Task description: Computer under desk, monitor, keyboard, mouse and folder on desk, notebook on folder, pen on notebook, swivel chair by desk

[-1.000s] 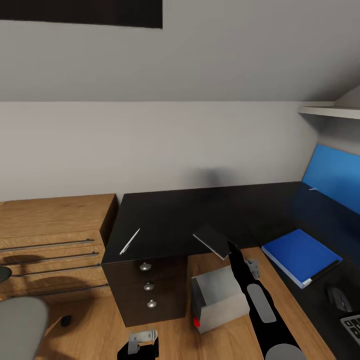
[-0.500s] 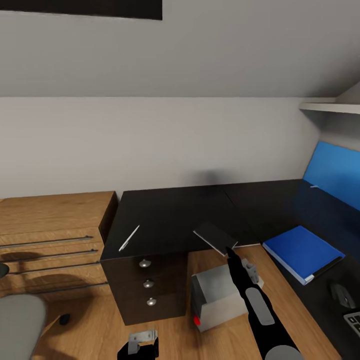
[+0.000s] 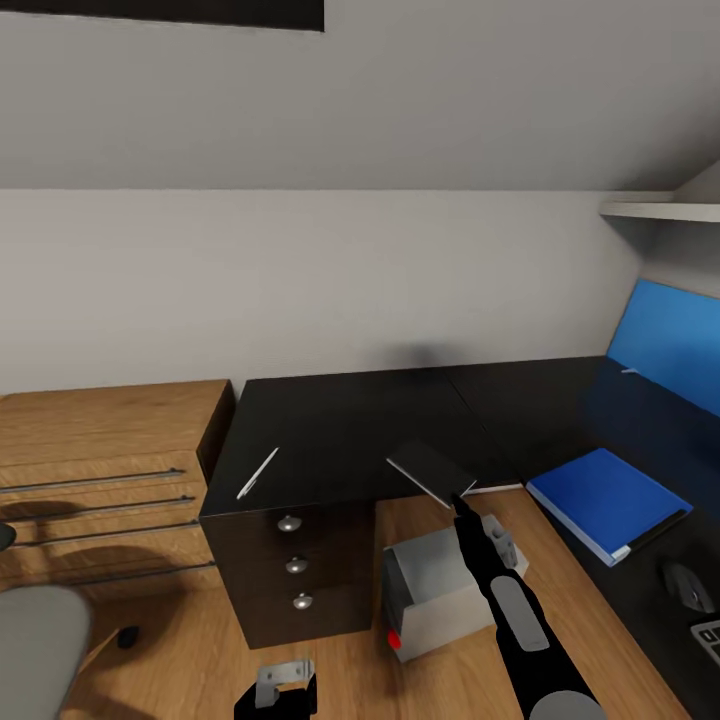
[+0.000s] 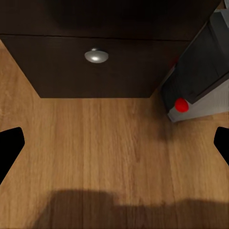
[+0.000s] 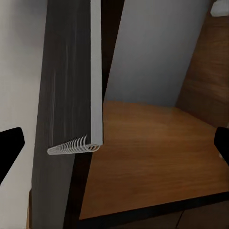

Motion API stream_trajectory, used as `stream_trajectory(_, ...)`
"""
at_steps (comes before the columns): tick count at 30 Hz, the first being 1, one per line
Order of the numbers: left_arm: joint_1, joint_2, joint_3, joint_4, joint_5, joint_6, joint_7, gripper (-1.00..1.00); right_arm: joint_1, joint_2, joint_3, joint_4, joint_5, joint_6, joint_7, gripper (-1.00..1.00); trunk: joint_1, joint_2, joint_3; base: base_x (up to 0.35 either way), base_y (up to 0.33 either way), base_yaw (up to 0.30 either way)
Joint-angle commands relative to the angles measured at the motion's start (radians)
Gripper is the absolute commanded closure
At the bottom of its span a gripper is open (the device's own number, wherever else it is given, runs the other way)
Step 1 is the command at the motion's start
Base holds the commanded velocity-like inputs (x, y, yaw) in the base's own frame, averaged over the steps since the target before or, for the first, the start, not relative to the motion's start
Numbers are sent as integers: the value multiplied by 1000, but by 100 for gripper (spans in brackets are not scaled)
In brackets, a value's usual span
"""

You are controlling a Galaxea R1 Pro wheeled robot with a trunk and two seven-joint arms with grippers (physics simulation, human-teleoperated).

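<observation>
Grey chair [image 3: 40, 640] seat shows at the far left, near a wooden dresser [image 3: 100, 470] and apart from the desk [image 3: 360, 430]. On the black desk top above the drawers lies the pen [image 3: 258, 474], not yet stacked. Low in the head view the left gripper [image 3: 285, 685] hangs over the floor with its fingers wide apart and empty. Toward the middle, the right gripper [image 3: 462, 500] is open and empty by the dark notebook [image 3: 431, 472], which lies on the desk jutting over its front edge; in the right wrist view the notebook [image 5: 71, 95] stands edge-on between spread fingertips, so the jaws are not clamped on it. Below it the grey computer [image 3: 440, 590] sits on the floor in the desk's inner corner, half under the top. Further right the blue folder [image 3: 605, 500] already lies on the desk, with the mouse [image 3: 685, 585] beside it and a keyboard [image 3: 708, 640] corner at the edge. Judging by this, notebook, pen and chair remain.
</observation>
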Motion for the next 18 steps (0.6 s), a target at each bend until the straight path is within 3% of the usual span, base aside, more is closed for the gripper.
stream_trajectory(1, 0, 1, -2, -2, 10, 4, 6, -100, -1, 1, -5, -1, -9, 8, 5, -100, 0, 0, -1, 0, 0, 0)
stream_trajectory(18, 0, 27, -2, -2, 10, 4, 5, -100, -1, 3, -3, 0, -9, 8, 4, -100, 0, 0, -1, 89, 0, 0)
